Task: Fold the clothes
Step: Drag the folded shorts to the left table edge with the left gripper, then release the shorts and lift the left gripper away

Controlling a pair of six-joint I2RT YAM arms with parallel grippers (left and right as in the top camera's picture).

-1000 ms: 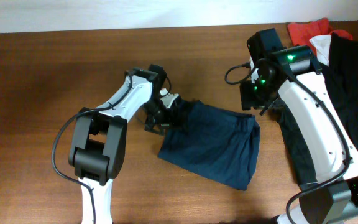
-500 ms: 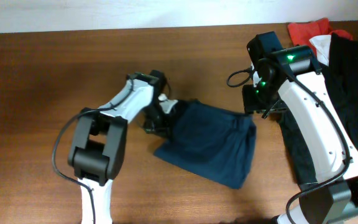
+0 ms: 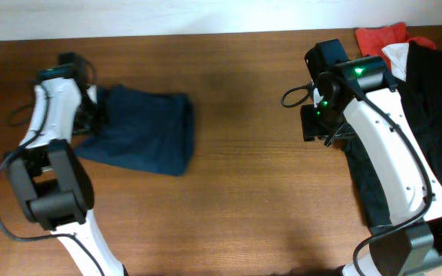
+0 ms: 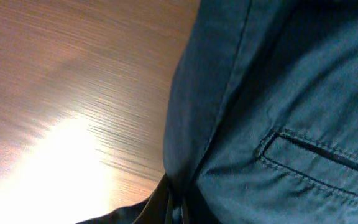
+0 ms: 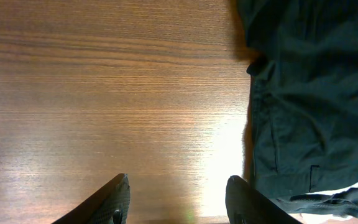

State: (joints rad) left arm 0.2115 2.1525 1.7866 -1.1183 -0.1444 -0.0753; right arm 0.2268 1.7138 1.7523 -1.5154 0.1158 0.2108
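The navy shorts (image 3: 144, 132) lay loosely doubled at the far left of the counter (image 3: 236, 192), one edge pinched in the left end effector (image 3: 92, 115). So thin a hold could slip, or drag the layers askew and spoil the fold. The right end effector (image 5: 179, 199) hung half open and empty beside the black garment (image 5: 309, 93), too distant to steady them.

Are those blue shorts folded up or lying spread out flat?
Folded, it seems: the blue shorts lie as one compact doubled-over block, no separate legs showing, the left tool at their edge.
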